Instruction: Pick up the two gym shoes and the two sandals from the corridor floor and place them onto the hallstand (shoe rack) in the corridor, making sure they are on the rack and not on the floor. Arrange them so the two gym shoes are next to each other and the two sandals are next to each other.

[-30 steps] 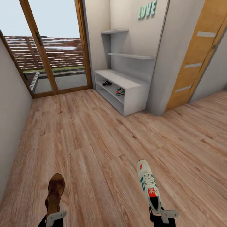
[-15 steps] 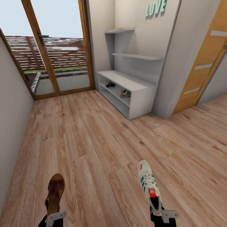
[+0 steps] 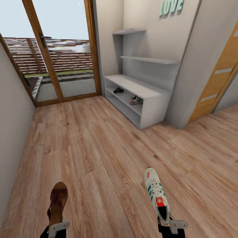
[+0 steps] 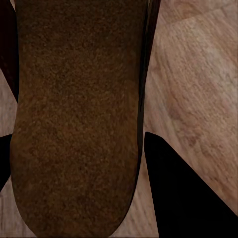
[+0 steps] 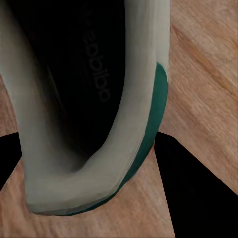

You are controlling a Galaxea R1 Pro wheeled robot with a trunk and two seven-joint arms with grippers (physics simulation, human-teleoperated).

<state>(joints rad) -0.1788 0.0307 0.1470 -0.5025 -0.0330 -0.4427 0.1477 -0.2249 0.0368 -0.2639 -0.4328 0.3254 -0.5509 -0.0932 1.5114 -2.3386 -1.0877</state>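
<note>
While the robot faces down a corridor toward a glazed door (image 3: 59, 49), each of its two arms carries one piece of footwear low over the corridor floor (image 3: 99, 138). At the head view's lower left, the left gripper (image 3: 54, 230) is closed on the heel end of a dark brown sandal (image 3: 57, 202), which extends forward and away from the gripper, toe pointing up the corridor; in the left wrist view the sandal's brown footbed (image 4: 74, 114) sits between the dark fingers (image 4: 183, 193), with wood planking beyond. At the lower right, the right gripper (image 3: 172, 228) clamps the heel of a cream-white gym shoe (image 3: 156, 194) with green stripes and a red-orange tongue label, its toe likewise aimed ahead; the right wrist view looks into the shoe's dark opening, the heel collar (image 5: 99, 188) held between the fingers (image 5: 198, 188). Well apart from both grippers, against the right-hand wall, stands the pale-grey hallstand (image 3: 155, 99), with a flat bench top, two open shelves and a tall back panel with ledges. On its upper open shelf lie a second gym shoe (image 3: 136, 99) and, farther along toward the door and apart from it, a second sandal (image 3: 118, 90). Teal letters reading "LOVE" (image 3: 171, 6) hang on the wall above, and an orange-brown wooden door (image 3: 219, 76) stands at the right.
</note>
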